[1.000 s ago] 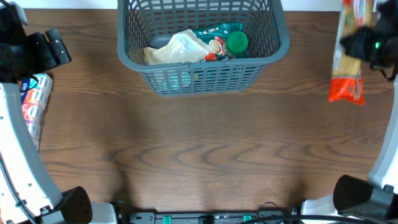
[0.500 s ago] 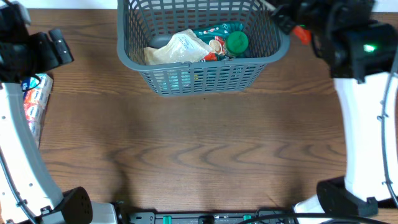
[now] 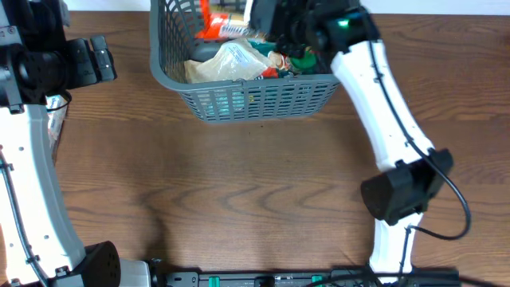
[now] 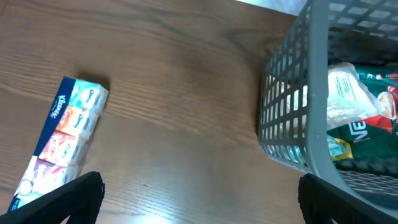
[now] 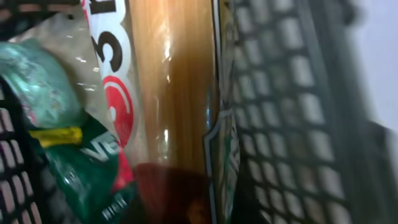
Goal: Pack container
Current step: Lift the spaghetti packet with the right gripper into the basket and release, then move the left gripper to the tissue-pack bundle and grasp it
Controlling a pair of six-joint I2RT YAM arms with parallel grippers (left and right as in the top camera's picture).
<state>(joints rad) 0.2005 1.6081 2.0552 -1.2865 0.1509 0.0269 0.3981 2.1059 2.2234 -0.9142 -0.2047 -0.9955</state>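
The grey slotted container (image 3: 255, 100) stands at the table's far middle, with a pale bag (image 3: 227, 62) and a green packet (image 3: 280, 57) inside. My right gripper (image 3: 269, 22) hangs over the container, shut on a long spaghetti packet (image 3: 211, 20) whose orange end points left. In the right wrist view the spaghetti packet (image 5: 171, 99) fills the middle, with the container's lattice wall (image 5: 286, 106) to its right and the green packet (image 5: 81, 168) to its left. My left gripper (image 3: 97, 60) stands open left of the container, over bare table, its fingertips (image 4: 71, 196) wide apart.
A pack of tissues (image 4: 68, 134) lies on the table left of the container, mostly hidden under the left arm in the overhead view. The right arm's white links (image 3: 382, 104) slant across the table's right half. Brown wooden table (image 3: 239, 199) spreads in front.
The right arm swung from the table's far right to above the container, carrying the spaghetti packet with it. The left gripper shifted slightly to the right.
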